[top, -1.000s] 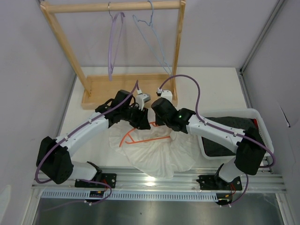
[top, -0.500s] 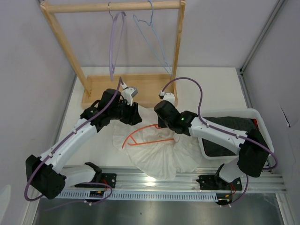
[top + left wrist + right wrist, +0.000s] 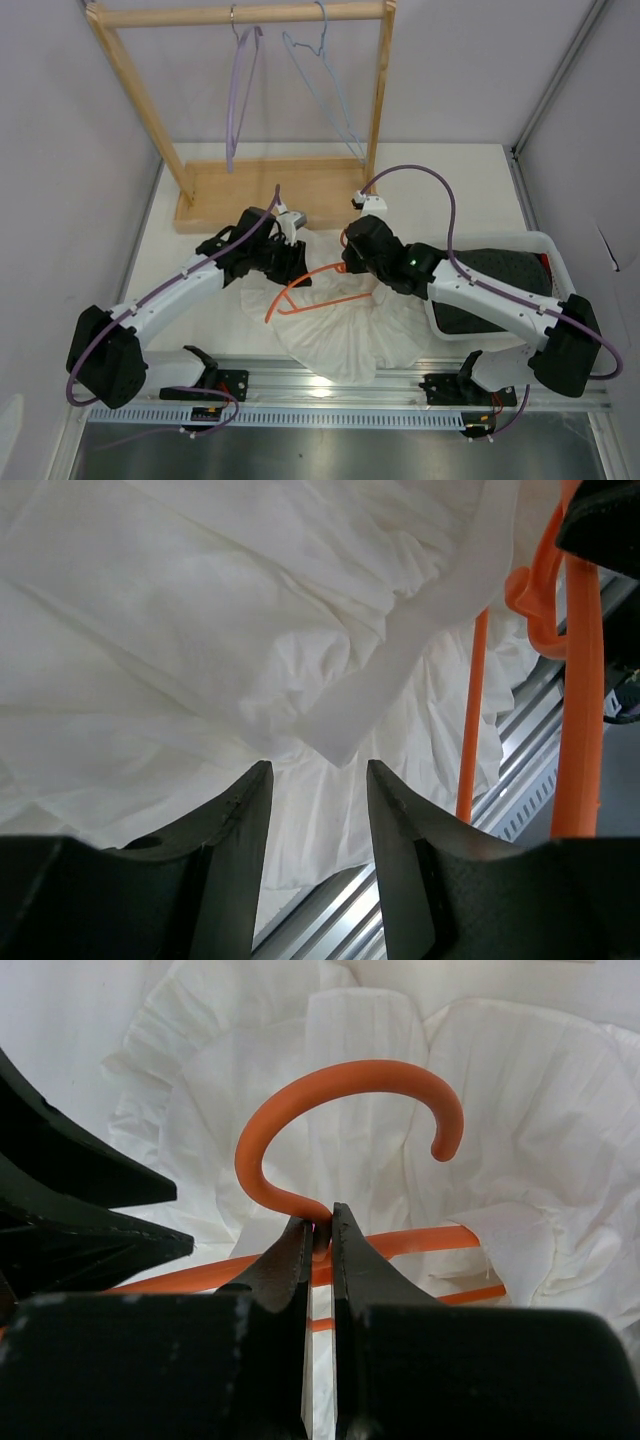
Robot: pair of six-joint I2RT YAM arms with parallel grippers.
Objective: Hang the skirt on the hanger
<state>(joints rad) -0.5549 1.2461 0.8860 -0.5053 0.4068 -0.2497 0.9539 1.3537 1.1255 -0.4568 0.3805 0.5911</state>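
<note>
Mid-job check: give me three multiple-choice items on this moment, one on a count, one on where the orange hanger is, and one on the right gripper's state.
1. How many hangers hang on the wooden rail?
A. one
B. two
C. three

2. Where is the orange hanger?
A. on the wooden rail
B. in the white bin
C. over the white skirt on the table

3. The right gripper is:
A. shut on the orange hanger
B. open above the table
C. shut on the white skirt

Answers:
1 B: only the purple hanger and the light blue hanger hang there.
2 C: in the top view its bar crosses the white fabric.
3 A: in the right wrist view its fingers pinch the foot of the hook.
</note>
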